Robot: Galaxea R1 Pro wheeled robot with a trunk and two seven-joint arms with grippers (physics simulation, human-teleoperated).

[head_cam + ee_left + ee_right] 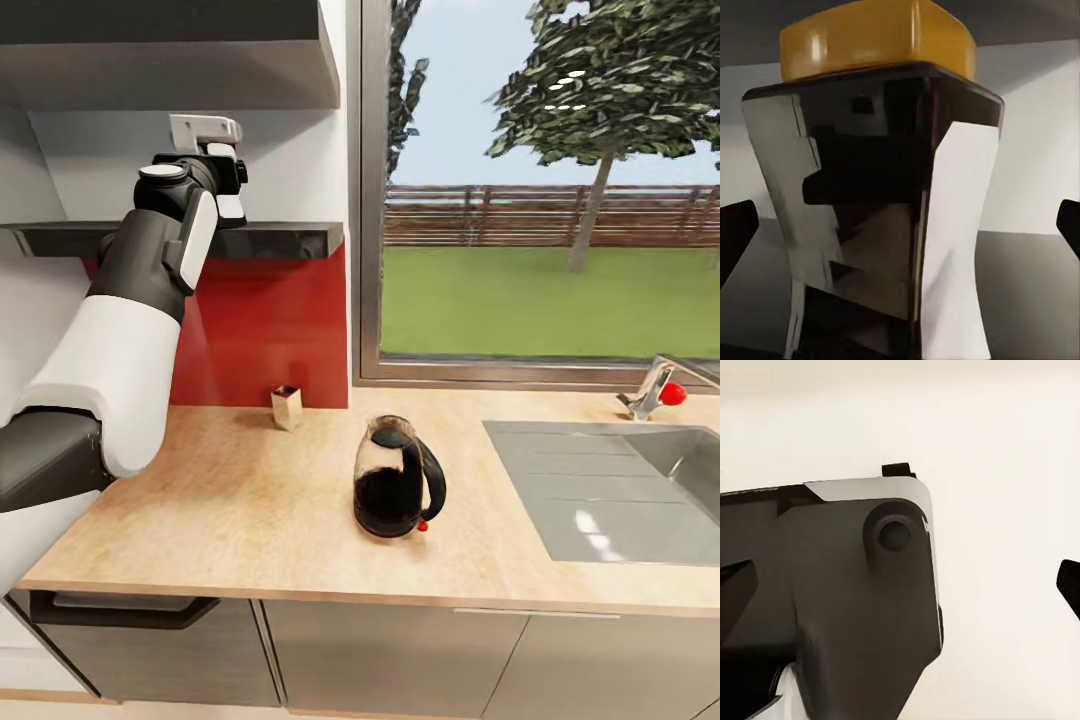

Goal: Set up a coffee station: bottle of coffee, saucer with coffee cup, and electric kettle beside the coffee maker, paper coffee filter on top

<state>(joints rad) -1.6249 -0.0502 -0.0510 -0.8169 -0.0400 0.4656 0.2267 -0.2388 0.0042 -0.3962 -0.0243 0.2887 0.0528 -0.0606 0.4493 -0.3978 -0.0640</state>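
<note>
Left tool point(900, 225) wide open around bottle point(881, 195) on shelf point(270, 238), nothing gripped; off-centre closing could topple it. Right tool state unclear.

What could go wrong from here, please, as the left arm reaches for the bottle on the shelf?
1. The left gripper is open, with the coffee bottle between its fingertips; closing off-centre could tip the bottle on the shelf.
2. The shelf sits high above the counter, so a weak grip could drop the bottle.
3. The kettle and a small box stand below; a careless descent might knock them.
</note>
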